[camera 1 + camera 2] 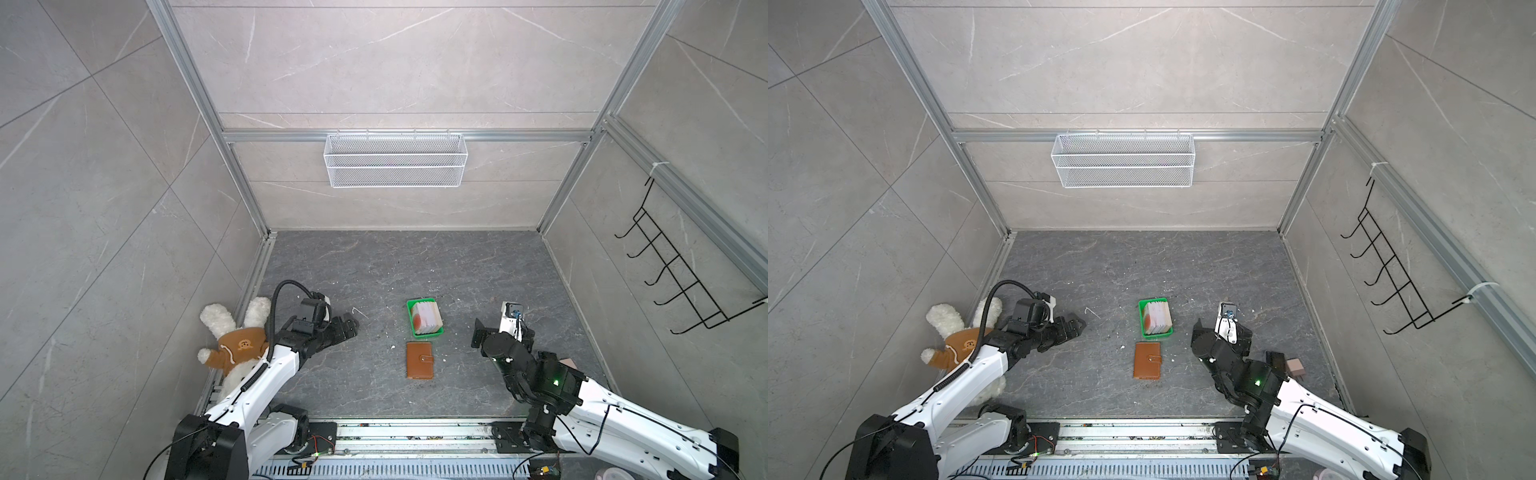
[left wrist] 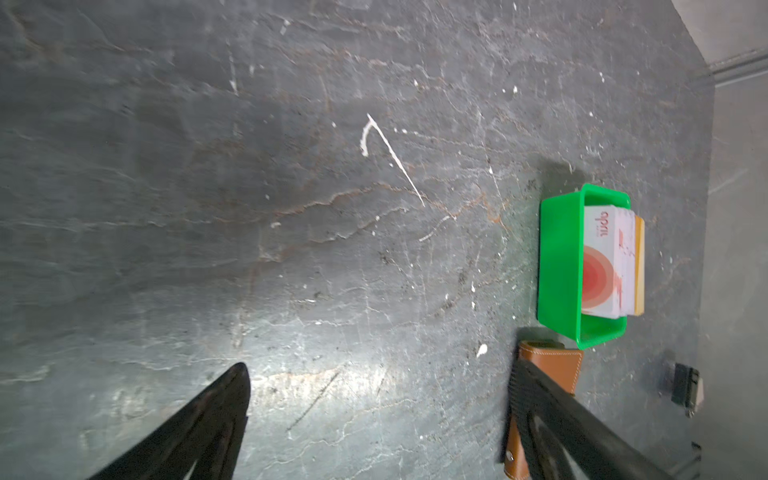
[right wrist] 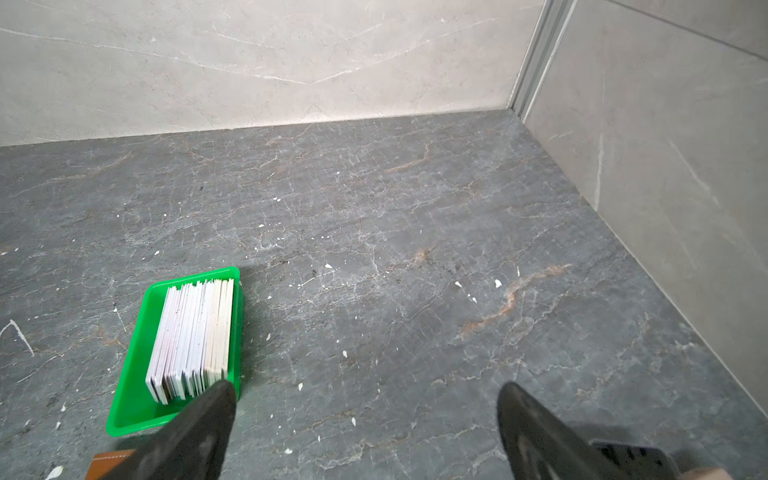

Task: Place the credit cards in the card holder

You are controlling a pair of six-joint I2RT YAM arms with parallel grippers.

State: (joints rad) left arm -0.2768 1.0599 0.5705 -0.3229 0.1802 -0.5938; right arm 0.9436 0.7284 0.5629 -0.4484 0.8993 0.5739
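Credit cards [image 1: 427,319]: pale pink stack, 1 red circle, in green tray [image 2: 559,257].
Card holder [image 1: 419,360]: brown, shut, flat.
Left gripper [image 2: 380,368]: wide, empty.
Right gripper [image 3: 365,385]: wide, empty.

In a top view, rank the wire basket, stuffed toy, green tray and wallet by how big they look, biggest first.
1. Wire basket, though likely nearer the camera.
2. Stuffed toy, partly hidden by an arm.
3. Green tray.
4. Wallet, only slightly smaller than the tray.
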